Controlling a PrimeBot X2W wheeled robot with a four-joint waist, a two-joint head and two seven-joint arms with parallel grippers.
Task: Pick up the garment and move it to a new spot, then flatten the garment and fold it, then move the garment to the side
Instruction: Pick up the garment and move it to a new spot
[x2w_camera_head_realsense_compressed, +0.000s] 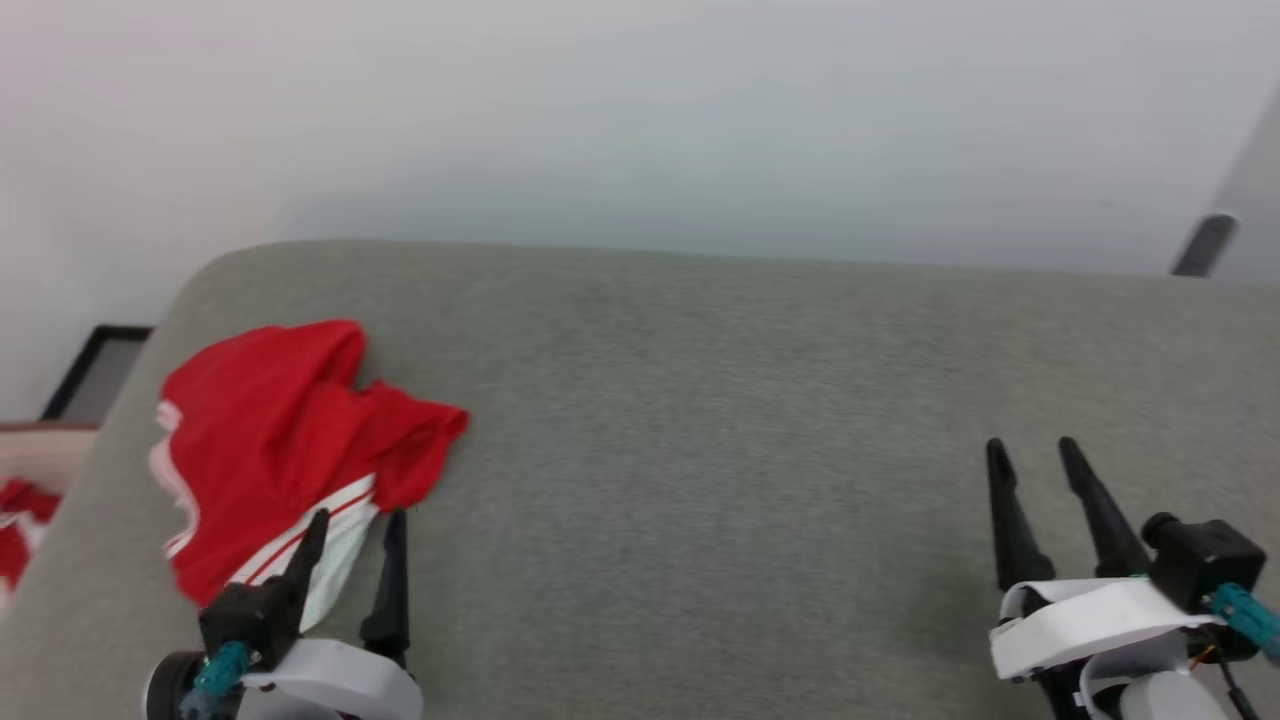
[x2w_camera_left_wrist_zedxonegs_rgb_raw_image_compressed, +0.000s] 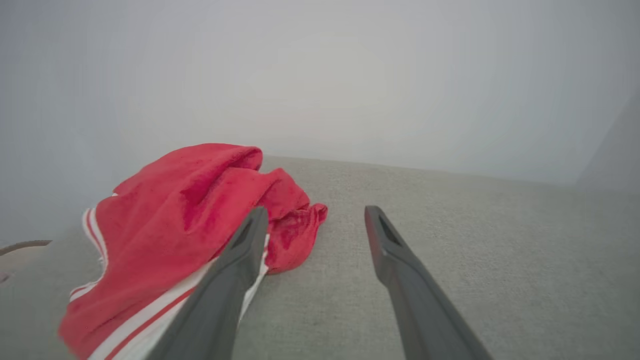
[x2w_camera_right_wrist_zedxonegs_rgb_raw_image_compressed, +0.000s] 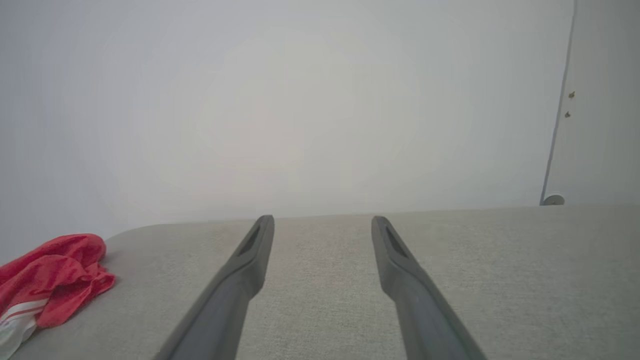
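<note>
While the garment (x2w_camera_head_realsense_compressed: 270, 440) lies crumpled at the left end of the grey upholstered surface (x2w_camera_head_realsense_compressed: 700, 400), both grippers stand wide open and hold nothing.

At the far left, the red cloth is bunched in a heap near the surface's rounded corner, with a white part with red stripes turned toward the robot. The left gripper (x2w_camera_head_realsense_compressed: 358, 516) sits at the heap's near edge, fingers spread. In the left wrist view its left finger (x2w_camera_left_wrist_zedxonegs_rgb_raw_image_compressed: 235, 265) crosses over the white striped part of the garment (x2w_camera_left_wrist_zedxonegs_rgb_raw_image_compressed: 175, 225), though whether it touches the cloth I cannot tell, and its other finger lies over bare fabric. Well apart to the right, the right gripper (x2w_camera_head_realsense_compressed: 1031, 445) hovers over open upholstery, its fingers just as wide.
</note>
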